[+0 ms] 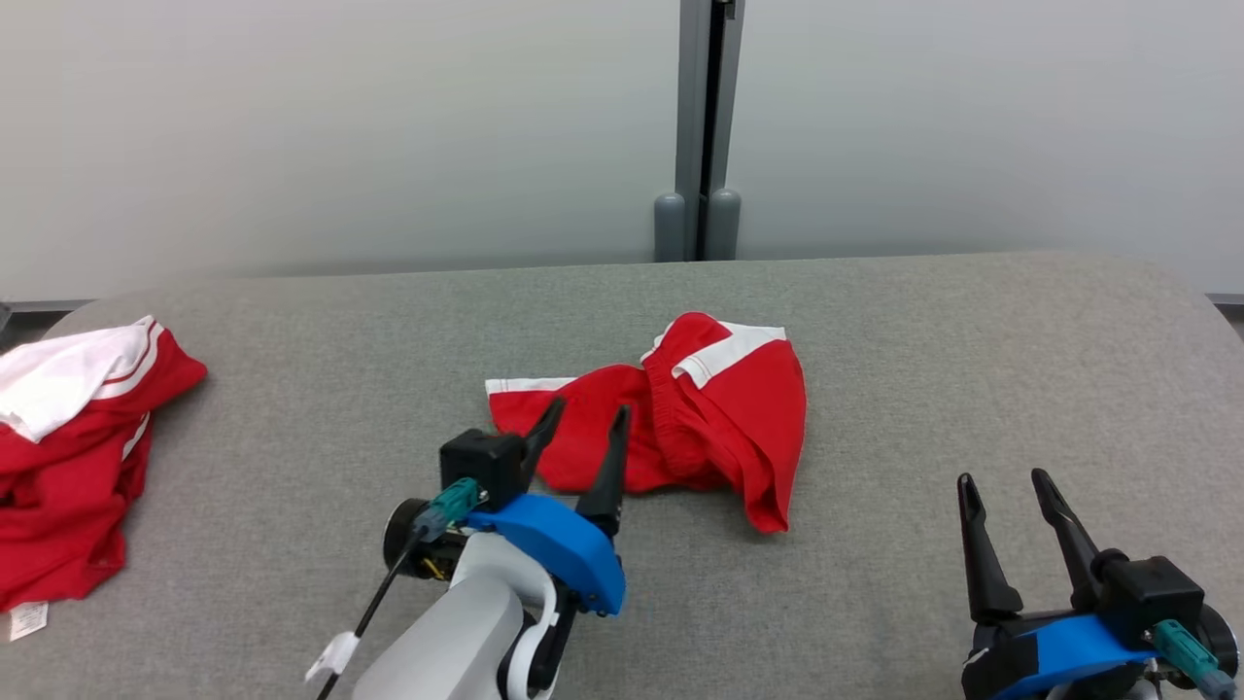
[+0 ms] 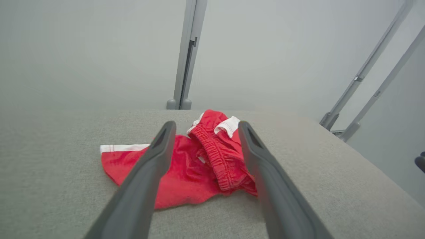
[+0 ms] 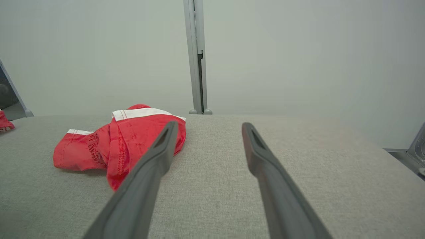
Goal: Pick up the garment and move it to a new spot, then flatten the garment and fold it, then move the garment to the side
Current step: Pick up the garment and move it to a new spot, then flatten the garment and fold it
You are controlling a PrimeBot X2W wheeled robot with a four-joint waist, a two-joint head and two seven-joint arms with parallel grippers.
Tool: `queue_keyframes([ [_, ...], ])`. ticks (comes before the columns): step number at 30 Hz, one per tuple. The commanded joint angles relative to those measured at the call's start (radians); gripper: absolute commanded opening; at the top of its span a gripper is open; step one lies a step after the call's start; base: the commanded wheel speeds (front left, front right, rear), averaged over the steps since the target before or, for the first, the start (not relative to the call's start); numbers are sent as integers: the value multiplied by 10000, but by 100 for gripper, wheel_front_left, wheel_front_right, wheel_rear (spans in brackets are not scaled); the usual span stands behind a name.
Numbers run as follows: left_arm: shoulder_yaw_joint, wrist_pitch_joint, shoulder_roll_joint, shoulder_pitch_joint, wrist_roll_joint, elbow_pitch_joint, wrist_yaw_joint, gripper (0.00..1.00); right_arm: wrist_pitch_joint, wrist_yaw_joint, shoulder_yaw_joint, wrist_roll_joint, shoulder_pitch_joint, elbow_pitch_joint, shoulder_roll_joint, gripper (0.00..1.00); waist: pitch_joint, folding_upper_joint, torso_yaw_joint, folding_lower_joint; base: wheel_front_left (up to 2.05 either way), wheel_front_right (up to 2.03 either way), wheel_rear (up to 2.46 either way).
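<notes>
A pair of red shorts (image 1: 739, 418) with white edges lies in a crumpled heap near the middle of a grey cloth table (image 1: 875, 321). The stretchy waistband is bunched up in the middle of the heap. 1 leg with a white edge lies flat toward the robot's left. The other part folds over toward the robot's right and comes to a point at the near side.

The left gripper (image 1: 589, 408) is in the air on the near side of the shorts, short of them. Its 2 dark fingers are spread apart and point away from the robot. In the left wrist view the red cloth shows in the gap between them, but the fingers are not pinching it. This hand is let go and holds nothing. The fingertips do not touch the cloth.

The right gripper (image 1: 1002, 476) is low on the robot's right, well apart from the shorts. Its 2 fingers are spread wide too, with bare grey table between them. It holds nothing.

Another red and white garment (image 1: 68, 457) lies rumpled at the far left edge of the table, with a small white tag (image 1: 27, 620) at its near end. Behind the table are a pale wall and a grey post (image 1: 705, 126).
</notes>
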Motion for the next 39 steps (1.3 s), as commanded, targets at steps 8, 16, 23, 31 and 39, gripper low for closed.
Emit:
queue_keyframes([
  [8, 1894, -45, 738, 1880, 1139, -1337, 628, 100, -38, 5, 6, 67, 501, -68, -51, 100, -118, 1, 339, 1, 0, 0, 0],
  [16, 3030, -47, 853, 3166, 2205, -1966, 557, 100, -38, 5, 95, 259, 583, 163, -49, 100, -191, 1, 449, 1, 0, 0, 0],
  [23, 3523, -48, 654, 3454, 2560, -1739, 367, 100, -38, 5, 141, 331, 297, 371, -48, 100, -218, 1, 380, 1, 0, 0, 0],
  [31, 3941, -49, 462, 3402, 2850, -1470, 185, 100, -38, 5, 235, 352, 158, 540, -49, 100, -200, 1, 333, 1, 0, 0, 0],
  [39, 4154, -49, 326, 3318, 3084, -1284, 6, 100, -38, 5, 220, 375, 123, 609, -49, 100, -188, 1, 342, 1, 0, 0, 0],
])
